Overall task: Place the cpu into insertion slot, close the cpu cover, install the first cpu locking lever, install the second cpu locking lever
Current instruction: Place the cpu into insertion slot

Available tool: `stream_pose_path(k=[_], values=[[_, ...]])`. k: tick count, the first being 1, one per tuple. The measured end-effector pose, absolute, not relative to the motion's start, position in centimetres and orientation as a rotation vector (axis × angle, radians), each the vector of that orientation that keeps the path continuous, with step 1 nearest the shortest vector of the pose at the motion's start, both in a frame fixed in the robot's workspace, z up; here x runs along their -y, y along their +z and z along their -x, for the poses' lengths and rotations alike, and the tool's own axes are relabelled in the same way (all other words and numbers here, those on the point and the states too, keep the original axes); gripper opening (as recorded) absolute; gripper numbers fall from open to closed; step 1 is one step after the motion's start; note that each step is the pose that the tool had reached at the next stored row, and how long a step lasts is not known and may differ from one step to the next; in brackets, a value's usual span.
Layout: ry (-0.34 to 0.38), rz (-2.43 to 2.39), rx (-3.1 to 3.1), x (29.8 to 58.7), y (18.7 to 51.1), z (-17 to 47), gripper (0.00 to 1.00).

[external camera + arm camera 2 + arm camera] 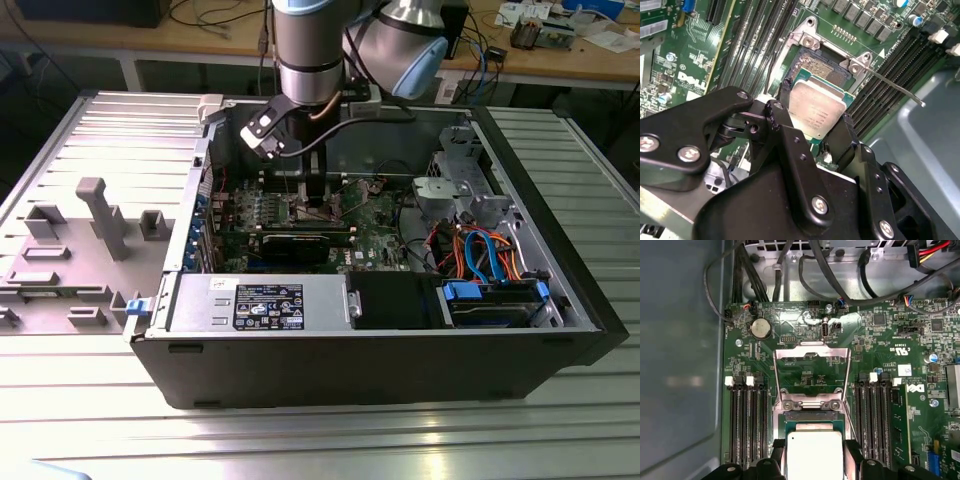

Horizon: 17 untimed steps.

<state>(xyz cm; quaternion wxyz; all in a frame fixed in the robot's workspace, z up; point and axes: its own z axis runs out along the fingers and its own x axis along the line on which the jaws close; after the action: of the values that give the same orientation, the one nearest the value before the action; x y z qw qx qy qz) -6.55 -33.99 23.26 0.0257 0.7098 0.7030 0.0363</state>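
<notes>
the end effector [816, 114] is clamped on the cpu [817, 105] over the slot [821, 67]; the cover [812, 351] is open, levers [890, 84] not locked yet.

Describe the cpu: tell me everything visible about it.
The cpu is a small flat square chip with a silvery-tan metal top, faint print and a thin green edge. It sits metal side up between the gripper's black fingers, which press on two opposite sides. It covers part of the insertion slot, whose contact field shows beyond it; whether it is seated cannot be told. The cpu cover is swung open.
</notes>
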Motion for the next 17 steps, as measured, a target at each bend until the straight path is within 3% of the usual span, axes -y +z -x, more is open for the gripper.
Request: stream_pose_path(k=[17], values=[[0.112, -2.194, -2.173, 34.0, 20.8, 6.8, 0.55]])
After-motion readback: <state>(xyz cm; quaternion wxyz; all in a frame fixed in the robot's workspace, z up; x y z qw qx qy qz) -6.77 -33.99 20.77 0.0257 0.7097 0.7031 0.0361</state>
